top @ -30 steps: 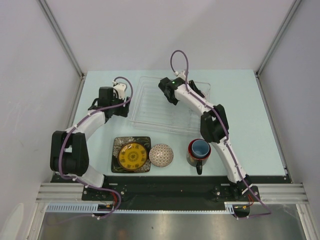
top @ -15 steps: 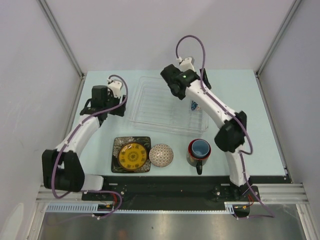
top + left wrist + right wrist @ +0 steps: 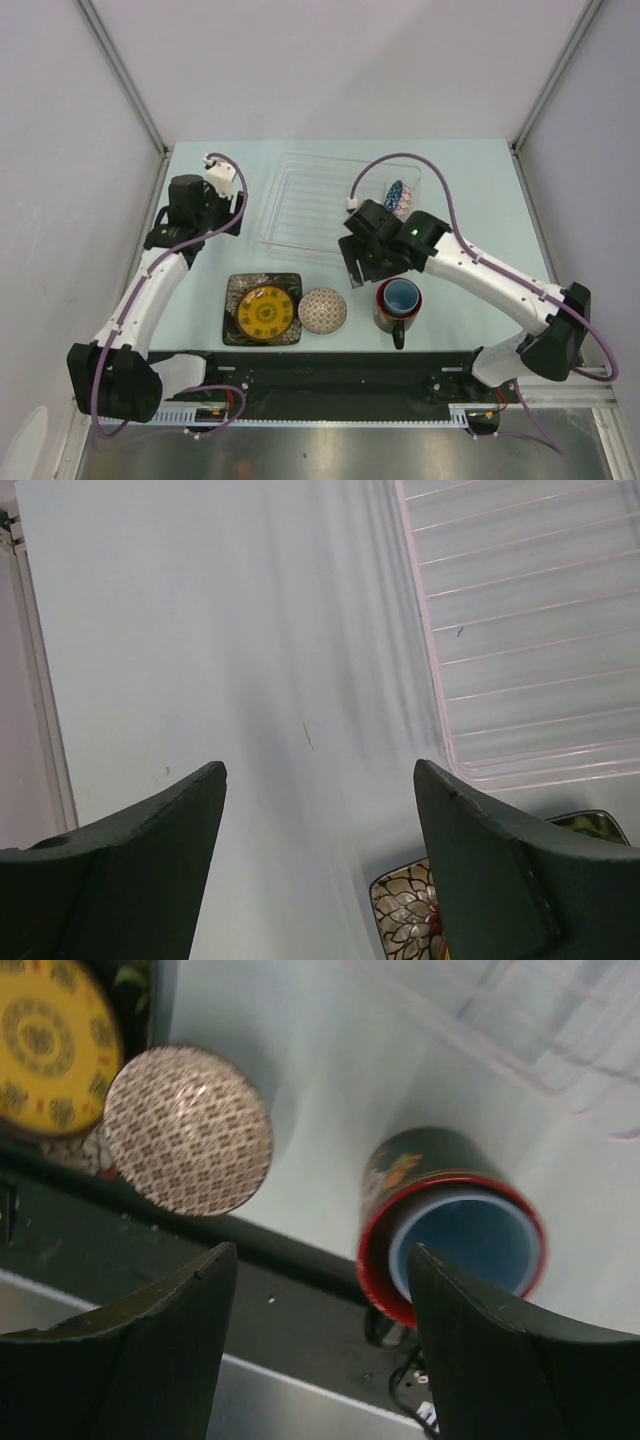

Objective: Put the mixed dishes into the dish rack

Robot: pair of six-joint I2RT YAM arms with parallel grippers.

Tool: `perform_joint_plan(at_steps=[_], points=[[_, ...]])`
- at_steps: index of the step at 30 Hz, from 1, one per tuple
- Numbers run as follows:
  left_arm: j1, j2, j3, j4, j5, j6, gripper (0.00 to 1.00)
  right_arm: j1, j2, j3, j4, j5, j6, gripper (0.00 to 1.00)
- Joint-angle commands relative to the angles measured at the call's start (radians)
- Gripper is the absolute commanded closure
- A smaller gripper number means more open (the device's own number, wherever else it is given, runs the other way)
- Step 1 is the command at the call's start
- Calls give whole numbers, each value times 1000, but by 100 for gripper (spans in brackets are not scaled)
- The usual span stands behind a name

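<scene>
right fingers [image 3: 150, 1340] spread wide, holding nothing. They hover high over the near row, between the speckled beige bowl [image 3: 188, 1130] and the dark red-lined mug [image 3: 420, 1160]. The light blue cup [image 3: 465, 1245] is nested inside the mug, so one grasp on the mug's rim would probably carry both. Looks like a lineup for the next pick; can't tell which of the two it's going for.

left fingers [image 3: 130, 870] also wide and empty, parked over bare bench [image 3: 480, 200] just left of the dish rack [image 3: 300, 200]. That keeps them out of the right arm's way.

blue-white patterned bowl [image 3: 398, 197] stands on edge at the rack's far right end, the only dish loaded. The small round yellow plate [image 3: 265, 312] sits stacked on the black square floral plate [image 3: 235, 290] at the near edge, left of the speckled bowl.

vs 1 s ago: the right arm was stretched over the rack's far side, hiding the patterned bowl. It has now swung back to the near row, so the bowl is in plain view. The left arm has eased further left, away from the rack. The five bench dishes haven't moved.
</scene>
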Motion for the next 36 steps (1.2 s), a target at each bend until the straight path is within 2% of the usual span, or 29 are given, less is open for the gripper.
perform_joint_plan(at_steps=[1,4,9,20,31,32,34,35,36], points=[[-29,-29,6,-24,-8,-37,19,62,33,-21,106,-233,38,27],[-37,-55,6,-37,-13,-35,19,83,95,-23,157,-296,47,28],[-35,-104,-9,-48,-41,-6,19,84,188,-63,200,-296,44,29],[-35,-122,-18,-47,-44,-6,18,72,234,-167,286,-233,43,30],[-37,-110,28,-57,-51,5,18,21,318,-239,422,-322,56,37],[-37,-112,28,-57,-79,6,18,20,323,-244,444,-349,56,45],[-37,-115,28,-56,-90,8,18,21,326,-254,476,-365,63,55],[-35,-116,26,-57,-91,6,18,21,333,-256,481,-368,64,65],[-37,-118,25,-57,-93,8,18,20,336,-256,482,-368,64,71]])
